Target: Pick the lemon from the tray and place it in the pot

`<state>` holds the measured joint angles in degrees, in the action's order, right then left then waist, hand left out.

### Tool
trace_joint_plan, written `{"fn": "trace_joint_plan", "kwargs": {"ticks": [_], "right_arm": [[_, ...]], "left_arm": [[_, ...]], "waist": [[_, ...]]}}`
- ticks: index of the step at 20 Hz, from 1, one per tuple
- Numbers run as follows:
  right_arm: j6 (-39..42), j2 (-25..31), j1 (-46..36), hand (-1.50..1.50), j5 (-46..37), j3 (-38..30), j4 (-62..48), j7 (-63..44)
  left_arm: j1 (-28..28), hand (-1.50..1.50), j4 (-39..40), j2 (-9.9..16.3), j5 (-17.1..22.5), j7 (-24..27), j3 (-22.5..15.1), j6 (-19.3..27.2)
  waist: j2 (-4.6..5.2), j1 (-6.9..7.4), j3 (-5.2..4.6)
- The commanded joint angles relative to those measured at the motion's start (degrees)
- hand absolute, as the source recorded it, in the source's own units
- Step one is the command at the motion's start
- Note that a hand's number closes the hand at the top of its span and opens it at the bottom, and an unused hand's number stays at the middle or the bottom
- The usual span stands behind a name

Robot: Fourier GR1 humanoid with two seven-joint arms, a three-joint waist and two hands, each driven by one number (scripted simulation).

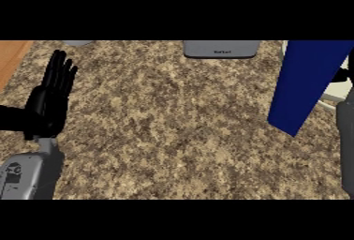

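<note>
No lemon shows in the head view. At the right, a flat blue slab, perhaps the tray, stands steeply tilted above the counter and hides what lies behind it. A pale curved edge peeks out beside it; I cannot tell whether it belongs to the pot. My right forearm rises along the right edge. A dark bit of my right hand shows by the slab, too little to read. My left hand rests open at the left with its fingers pointing up, holding nothing.
A grey labelled appliance sits at the back centre, and another grey object at the back left. The speckled stone counter gives way to a wooden surface at the far left.
</note>
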<state>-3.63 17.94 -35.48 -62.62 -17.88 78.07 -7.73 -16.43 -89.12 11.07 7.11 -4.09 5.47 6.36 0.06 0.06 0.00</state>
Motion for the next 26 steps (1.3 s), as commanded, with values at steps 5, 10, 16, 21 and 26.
{"fn": "trace_joint_plan", "kwargs": {"ticks": [5, 10, 16, 21, 26], "right_arm": [[-6.64, 12.07, -3.81, 1.50, 7.16, -10.48, -23.27, 13.73], [-11.82, 17.34, -7.28, 1.50, 10.00, -13.78, -39.45, 24.59], [-16.31, 22.61, -12.78, 1.50, 8.54, -14.54, -53.64, 31.05], [-19.21, 24.50, -13.67, 1.50, 8.20, -15.41, -60.01, 33.26], [-11.13, 25.34, -15.89, 1.50, 8.04, -15.28, -65.89, 29.50]], "left_arm": [[-0.09, 0.00, -1.20, 1.46, 2.05, -1.59, 1.39, -2.38], [0.57, 0.00, 1.63, 0.35, 1.41, 2.67, 1.05, -3.16], [-1.30, 0.00, 1.64, -2.56, -1.66, 1.77, -2.01, -0.02], [-3.57, 0.00, 2.28, -0.02, 0.72, 1.10, 0.67, -2.27], [-1.72, 0.00, 2.19, -1.46, -0.05, 2.84, -0.77, -2.29]], "waist": [[0.36, 1.10, 0.07], [0.65, 1.40, 0.10], [1.34, 2.71, 0.23], [1.58, 3.07, 0.26], [1.91, 3.87, 0.28]]}}
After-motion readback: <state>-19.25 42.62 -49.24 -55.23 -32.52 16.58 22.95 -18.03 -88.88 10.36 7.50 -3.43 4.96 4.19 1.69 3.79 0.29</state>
